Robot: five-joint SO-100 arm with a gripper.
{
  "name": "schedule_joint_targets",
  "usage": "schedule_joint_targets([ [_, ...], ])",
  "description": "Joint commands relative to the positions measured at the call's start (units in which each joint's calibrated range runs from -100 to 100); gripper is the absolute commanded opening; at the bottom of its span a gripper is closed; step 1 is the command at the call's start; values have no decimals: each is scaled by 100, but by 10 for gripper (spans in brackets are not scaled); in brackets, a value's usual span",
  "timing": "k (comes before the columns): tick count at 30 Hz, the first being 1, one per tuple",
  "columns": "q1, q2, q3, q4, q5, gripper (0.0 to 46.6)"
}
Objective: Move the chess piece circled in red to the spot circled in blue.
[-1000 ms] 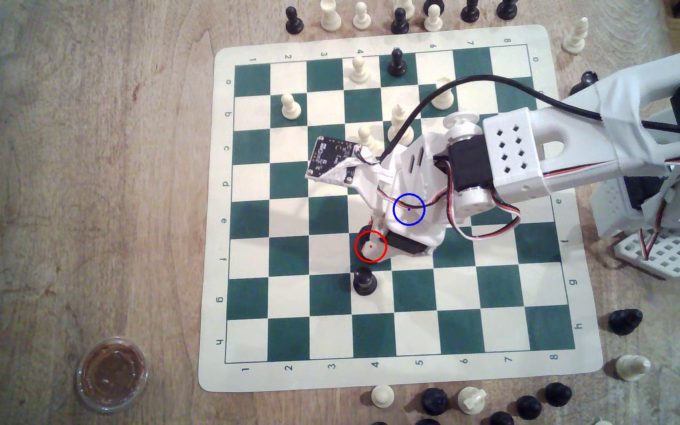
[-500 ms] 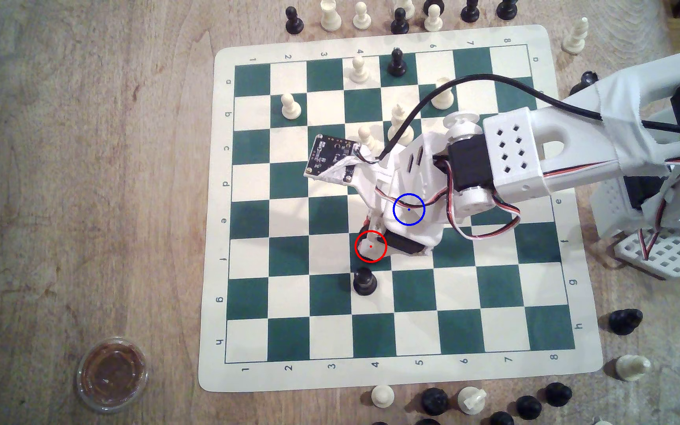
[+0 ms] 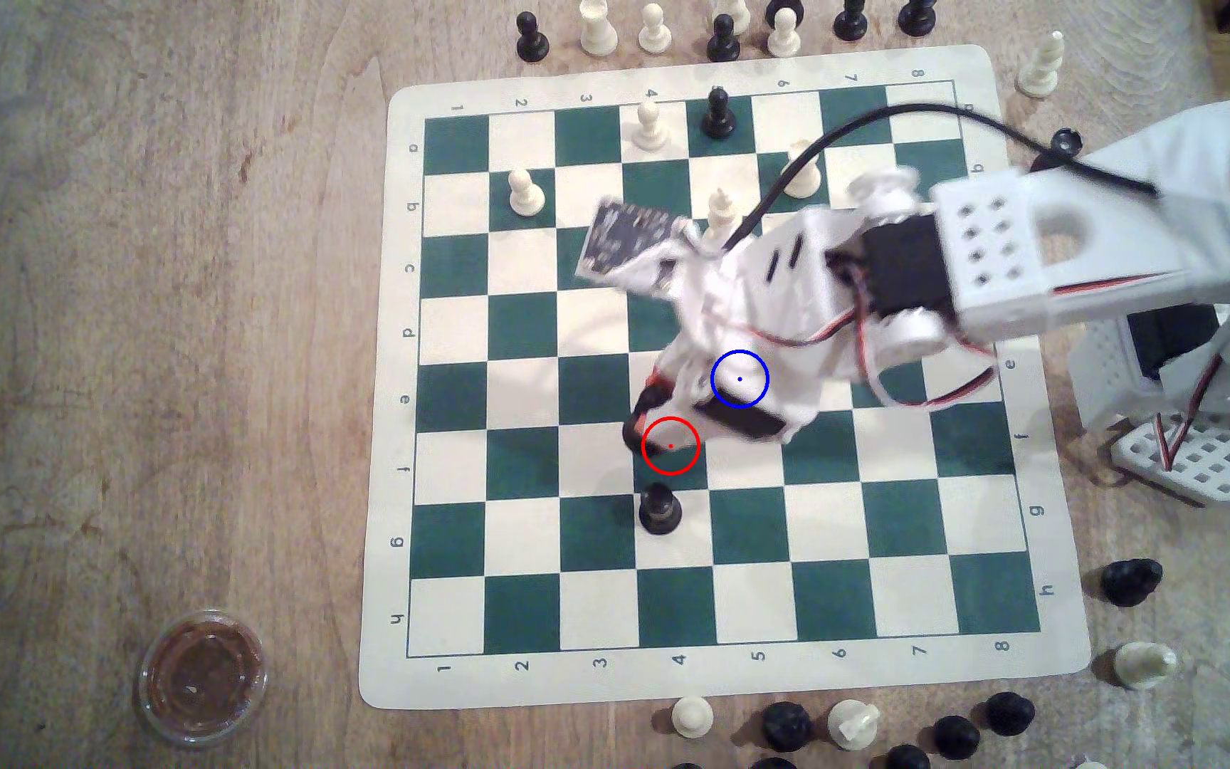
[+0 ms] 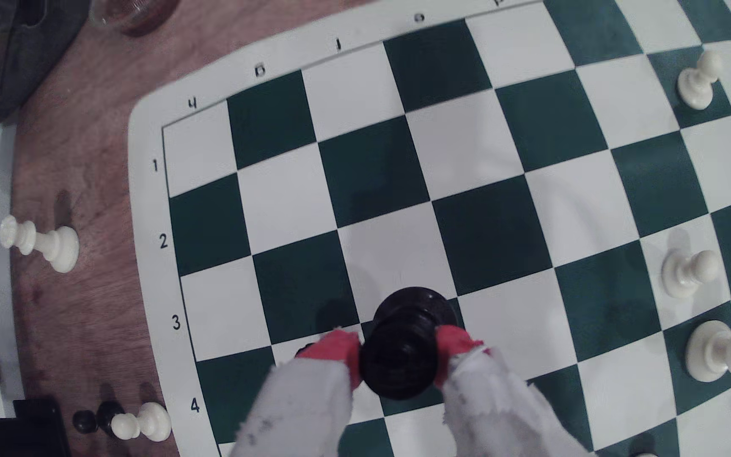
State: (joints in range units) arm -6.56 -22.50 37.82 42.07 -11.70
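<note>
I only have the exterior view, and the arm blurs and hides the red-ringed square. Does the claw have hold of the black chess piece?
Observer: Yes. In the wrist view the claw is shut on the matte black round-headed chess piece.
Operator: How does it grip?
Observer: Its red-tipped fingers press the piece's upper part from opposite sides, and the wide round base shows beyond them over the edge of a green square.
</note>
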Motion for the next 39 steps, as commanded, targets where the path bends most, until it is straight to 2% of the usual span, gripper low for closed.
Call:
schedule_joint_targets([
  [1,230,-1069,-129,486,122,2],
  [9,848,-1214,678,650,274,2],
  [14,1004,-1256,1141,609,317,2],
  [23,707,-1010,1295,207,234,2],
  [39,684,-620,1322,76,225,2],
])
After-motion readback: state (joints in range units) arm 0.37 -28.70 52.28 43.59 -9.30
